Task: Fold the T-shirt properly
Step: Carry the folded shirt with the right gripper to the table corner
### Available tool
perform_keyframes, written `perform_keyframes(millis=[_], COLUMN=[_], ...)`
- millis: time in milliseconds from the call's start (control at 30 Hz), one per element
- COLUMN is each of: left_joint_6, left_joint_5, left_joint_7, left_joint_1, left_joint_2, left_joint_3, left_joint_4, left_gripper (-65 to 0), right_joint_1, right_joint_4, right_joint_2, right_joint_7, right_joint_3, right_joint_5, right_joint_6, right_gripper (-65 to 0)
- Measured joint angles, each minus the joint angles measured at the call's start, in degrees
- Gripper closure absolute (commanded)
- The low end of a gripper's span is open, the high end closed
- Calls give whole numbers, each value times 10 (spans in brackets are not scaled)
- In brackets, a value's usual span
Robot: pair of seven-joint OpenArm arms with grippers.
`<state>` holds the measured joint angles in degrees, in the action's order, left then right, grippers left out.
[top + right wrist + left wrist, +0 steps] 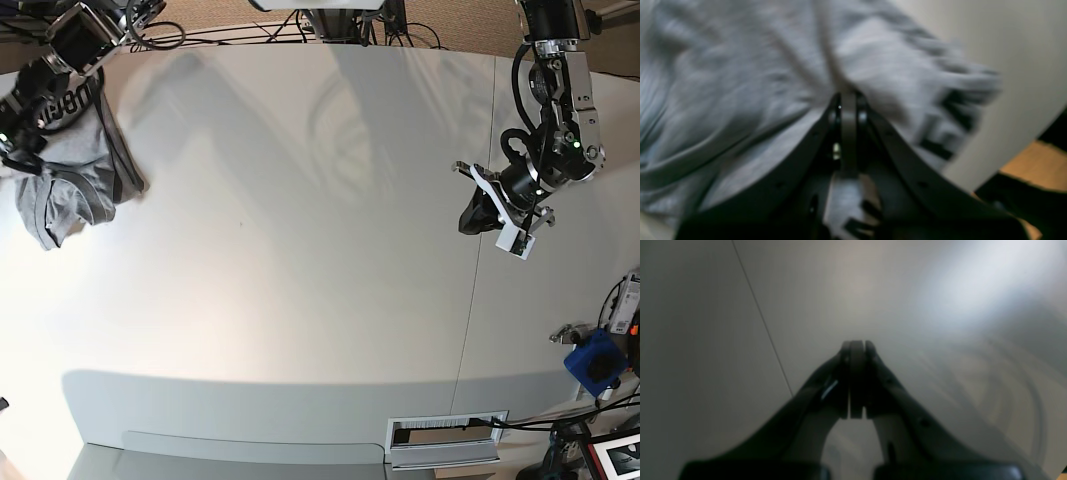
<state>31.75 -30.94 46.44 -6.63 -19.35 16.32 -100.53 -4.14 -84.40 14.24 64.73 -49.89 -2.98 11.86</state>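
While my right end effector (848, 100) pinches the bunched grey T-shirt (65, 170) at the tabletop's (300, 250) far left edge, my left end effector (857, 346) hangs closed and empty; one-point hold risks slipping, tangling.

Wide pale grey table top (300, 250) lies bare across its middle and near edge. Only obstacle on it: bunched heather-grey T-shirt (65, 180) at the far corner on the right arm's side. Black-fingered left gripper (478, 205) hangs over bare surface.
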Motion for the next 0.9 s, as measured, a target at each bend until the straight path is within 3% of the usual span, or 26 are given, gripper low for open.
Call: perform_keyframes(millis=[267,500,567,733,800,900], left_joint_6=[0,11,11,11,11,11], left_joint_5=[-2,-2,-2,-2,-2,-2], left_joint_7=[0,0,0,0,0,0], left_joint_1=[0,0,0,0,0,0], left_joint_2=[0,0,0,0,-1,0], left_joint_3=[0,0,0,0,0,0], left_joint_4=[0,0,0,0,0,0], left_gripper=[0,0,0,0,0,0], right_joint_1=[0,0,0,0,0,0], right_joint_4=[0,0,0,-43,-69,-84], right_joint_2=[15,22,23,21,23,28], right_joint_7=[-14,-13,-18,-8,11,43], right_joint_3=[-52,-52,-52,-52,-52,-50], right_joint_5=[-1,0,-25,-167,-212,-278], right_joint_6=[-1,-3,11,135,203,270], right_gripper=[0,0,0,0,0,0])
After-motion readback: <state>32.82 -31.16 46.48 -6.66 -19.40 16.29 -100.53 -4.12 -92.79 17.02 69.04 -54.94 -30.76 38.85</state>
